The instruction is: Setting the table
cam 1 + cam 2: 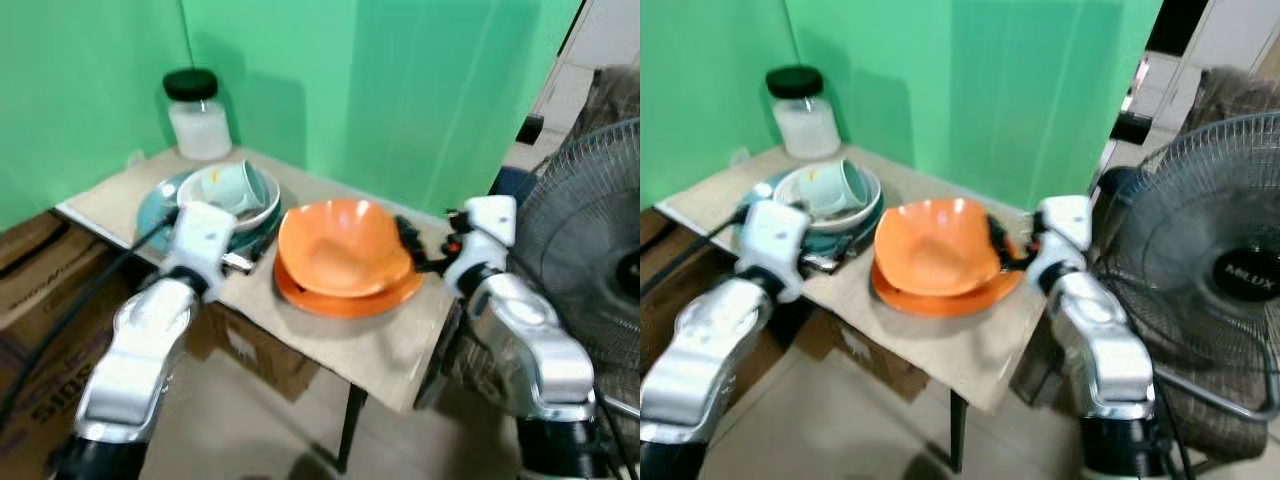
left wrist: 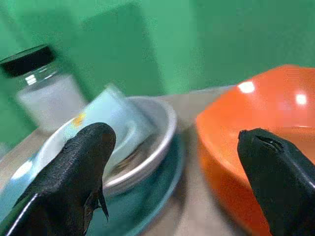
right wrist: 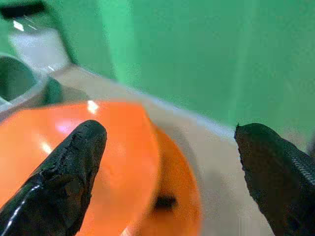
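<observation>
Orange bowl (image 1: 343,247) on orange plate (image 1: 350,295), mid-table, just left of right gripper (image 1: 412,243) (fingers spread wide, nothing held). Left gripper (image 1: 240,262), also wide, probably nearer the cup (image 1: 235,187) in white bowl (image 1: 262,212).

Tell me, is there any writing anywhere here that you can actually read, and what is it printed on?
"MILUX", as best it reads: white letters on the black hub of the electric fan.
Dark printed letters on the cardboard boxes under the table: too blurred to read.
Small yellow mark on the pale cup lying in the white bowl: too blurred to tell.
</observation>
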Robot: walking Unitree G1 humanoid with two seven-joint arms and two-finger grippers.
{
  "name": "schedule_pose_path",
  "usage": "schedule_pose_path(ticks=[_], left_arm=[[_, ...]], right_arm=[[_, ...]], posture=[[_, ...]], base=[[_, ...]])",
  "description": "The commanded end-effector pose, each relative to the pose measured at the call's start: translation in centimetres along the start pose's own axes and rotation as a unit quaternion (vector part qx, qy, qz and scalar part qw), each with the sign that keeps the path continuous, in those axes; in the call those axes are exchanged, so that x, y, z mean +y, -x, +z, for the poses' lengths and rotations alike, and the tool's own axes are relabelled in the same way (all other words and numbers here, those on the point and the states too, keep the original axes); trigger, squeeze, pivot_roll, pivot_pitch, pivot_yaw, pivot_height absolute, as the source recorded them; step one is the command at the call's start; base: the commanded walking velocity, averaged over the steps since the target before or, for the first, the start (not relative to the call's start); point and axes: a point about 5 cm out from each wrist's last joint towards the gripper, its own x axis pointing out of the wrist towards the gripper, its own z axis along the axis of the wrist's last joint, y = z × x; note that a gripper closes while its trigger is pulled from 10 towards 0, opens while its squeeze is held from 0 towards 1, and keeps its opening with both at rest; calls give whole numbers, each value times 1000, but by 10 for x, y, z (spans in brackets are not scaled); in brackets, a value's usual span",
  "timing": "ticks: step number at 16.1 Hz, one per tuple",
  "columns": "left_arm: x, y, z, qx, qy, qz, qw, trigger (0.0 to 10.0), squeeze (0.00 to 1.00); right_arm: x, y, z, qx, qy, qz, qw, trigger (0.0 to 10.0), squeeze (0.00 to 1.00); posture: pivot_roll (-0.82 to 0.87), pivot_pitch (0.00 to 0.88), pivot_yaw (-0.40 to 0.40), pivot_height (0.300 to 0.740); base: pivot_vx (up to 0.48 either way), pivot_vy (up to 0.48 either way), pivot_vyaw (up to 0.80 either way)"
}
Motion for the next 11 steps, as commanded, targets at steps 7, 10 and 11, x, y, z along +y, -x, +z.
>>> schedule_pose_path(ticks=[7,10,11], left_arm=[[-7,-7,6,-23,-39,-123,991,10000,0],[-6,1,7,-26,-29,-173,984,10000,0],[-3,4,7,-25,-30,-176,984,10000,0]], right_arm=[[-3,-16,-4,143,-132,17,981,10000,0],[8,-25,-2,173,-173,41,969,9333,0],[11,-28,-1,177,-187,44,965,3020,0]], posture=[[93,0,9,740],[101,0,3,740],[108,0,-3,740]], base=[[0,0,0],[0,0,0],[0,0,0]])
